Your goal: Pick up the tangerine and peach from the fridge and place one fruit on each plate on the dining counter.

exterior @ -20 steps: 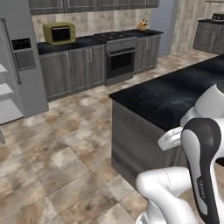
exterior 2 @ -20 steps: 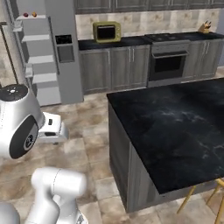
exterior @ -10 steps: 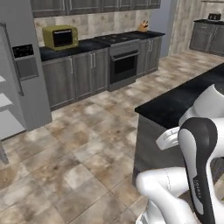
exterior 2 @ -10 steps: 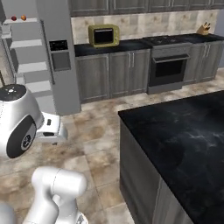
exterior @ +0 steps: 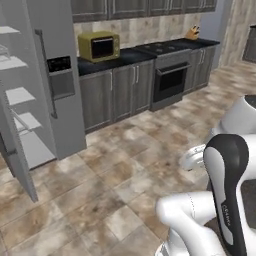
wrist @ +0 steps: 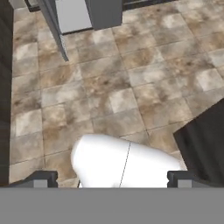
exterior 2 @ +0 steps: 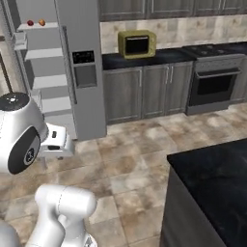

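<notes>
Over on the left base view, the whole scene swings: the base is turning and the fridge (exterior: 50, 100) now stands open alongside. Right base view: the tangerine (exterior 2: 42, 22) sits beside a dark red ball (exterior 2: 30, 22) on the top shelf. Hand view: the tool (wrist: 111, 178) points floorward, tips wide apart, nothing picked yet.

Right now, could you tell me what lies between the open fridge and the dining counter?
Bare tiled floor, as the right base view shows, separates the fridge from the dining counter.
</notes>
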Tool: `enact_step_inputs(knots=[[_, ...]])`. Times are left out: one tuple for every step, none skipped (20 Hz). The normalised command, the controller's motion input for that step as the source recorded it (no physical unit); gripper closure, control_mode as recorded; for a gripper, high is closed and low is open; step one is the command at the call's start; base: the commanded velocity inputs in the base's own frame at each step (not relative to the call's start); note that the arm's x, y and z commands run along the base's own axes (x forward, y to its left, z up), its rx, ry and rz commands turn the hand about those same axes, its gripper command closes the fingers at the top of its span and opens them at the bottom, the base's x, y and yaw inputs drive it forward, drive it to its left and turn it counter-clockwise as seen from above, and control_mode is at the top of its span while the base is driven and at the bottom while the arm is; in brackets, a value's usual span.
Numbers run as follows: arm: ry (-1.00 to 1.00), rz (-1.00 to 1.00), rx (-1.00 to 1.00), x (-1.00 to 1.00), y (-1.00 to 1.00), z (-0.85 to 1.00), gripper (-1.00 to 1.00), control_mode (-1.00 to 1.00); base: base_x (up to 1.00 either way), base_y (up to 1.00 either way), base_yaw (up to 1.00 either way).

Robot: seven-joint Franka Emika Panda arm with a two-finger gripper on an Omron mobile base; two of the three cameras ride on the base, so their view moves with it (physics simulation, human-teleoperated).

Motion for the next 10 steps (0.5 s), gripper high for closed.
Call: enact_step_inputs(knots=[[0.00,0.00,0.00,0.00,0.00,0.00,-1.00,1.00,1.00,1.00,0.24],[0.00,0.00,0.00,0.00,0.00,0.00,-1.00,1.00,1.00,1.00,0.20],[0.00,0.00,0.00,0.00,0.00,0.00,-1.00,1.00,1.00,1.00,0.19],[0.00,0.00,0.00,0.00,0.00,0.00,-1.00,1.00,1.00,1.00,0.19],[0.00,0.00,0.00,0.00,0.00,0.00,-1.00,1.00,1.00,0.99,0.20],[0.00,0.00,0.00,0.00,0.00,0.00,-1.00,1.00,1.00,0.86,0.25],[0.00,0.00,0.00,0.00,0.00,0.00,-1.00,1.00,1.00,0.74,0.29],[0.00,0.00,0.00,0.00,0.00,0.00,-1.00,1.00,1.00,0.64,0.34],[0.00,0.00,0.00,0.00,0.00,0.00,-1.00,1.00,1.00,0.61,0.36],[0.00,0.00,0.00,0.00,0.00,0.00,-1.00,1.00,1.00,0.51,0.39]])
